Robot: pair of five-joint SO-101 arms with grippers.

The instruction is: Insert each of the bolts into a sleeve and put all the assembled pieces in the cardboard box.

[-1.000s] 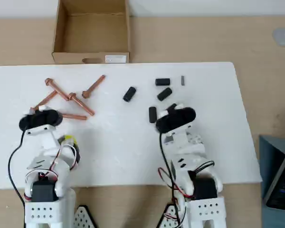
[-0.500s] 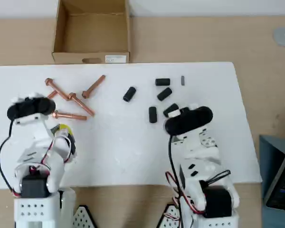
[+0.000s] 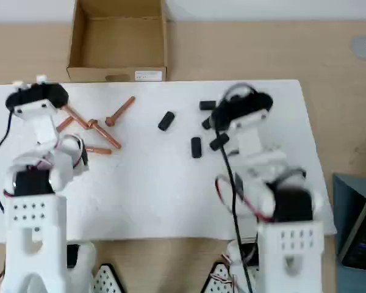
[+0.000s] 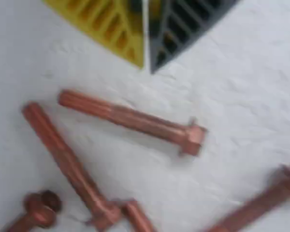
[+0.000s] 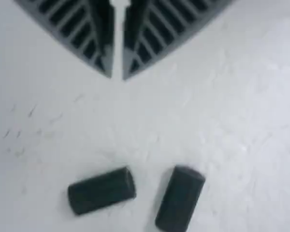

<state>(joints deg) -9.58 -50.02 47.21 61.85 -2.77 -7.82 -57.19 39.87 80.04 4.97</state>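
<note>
- Currently the left gripper (image 4: 147, 65) hangs over the bolts (image 4: 130, 119) near the white mat's (image 3: 152, 195) far left corner, jaws closed on nothing.
- Likewise the right gripper (image 5: 117, 72), jaws almost touching and empty, sits above the sleeves (image 5: 102, 190) by the far edge.
- Beyond that edge stands the cardboard box (image 3: 104, 74).

wooden table (image 3: 341, 61): cardboard box (image 3: 118, 74), white mat (image 3: 152, 183) | mat: bolts (image 3: 120, 111), sleeves (image 3: 166, 121)

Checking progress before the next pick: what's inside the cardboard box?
Bare brown floor shows inside the cardboard box, no pieces on it. Its near wall covers the floor strip just behind it.
</note>
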